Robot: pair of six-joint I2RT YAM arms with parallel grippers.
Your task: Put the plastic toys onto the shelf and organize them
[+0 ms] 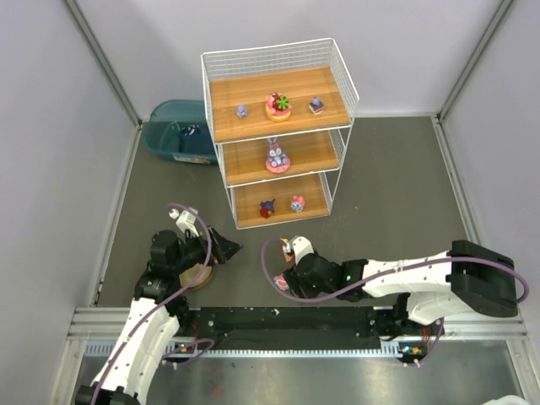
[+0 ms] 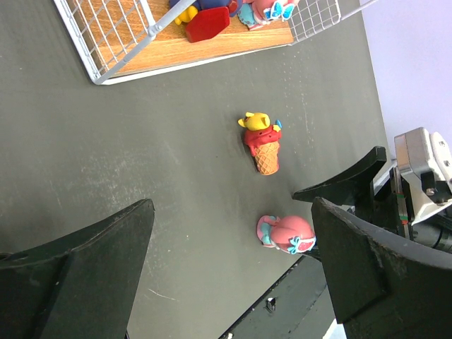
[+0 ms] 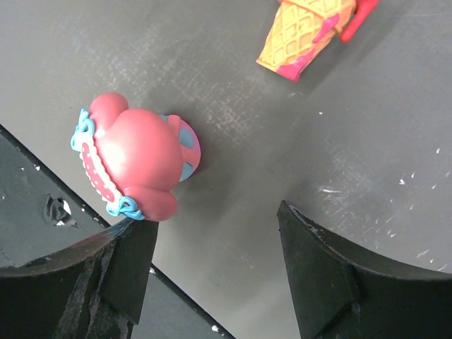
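Observation:
The shelf (image 1: 278, 135) holds a pink flower-topped disc (image 1: 278, 106) and two small purple toys on top, a purple-eared bunny (image 1: 276, 156) in the middle, and a red toy (image 1: 267, 207) and a pink toy (image 1: 297, 203) at the bottom. On the table lie an ice-cream cone toy (image 2: 261, 145) and a pink round toy with blue bows (image 3: 134, 159). My right gripper (image 3: 212, 261) is open low over the table, and the pink toy sits just outside its left finger (image 3: 106, 268). My left gripper (image 2: 233, 275) is open and empty off to the left of both loose toys.
A teal bin (image 1: 177, 131) stands left of the shelf. A tan bowl (image 1: 196, 274) sits under my left arm. The pink toy (image 2: 286, 233) lies close to the table's black front rail (image 1: 278, 316). The shelf's bottom corner (image 2: 106, 70) shows in the left wrist view.

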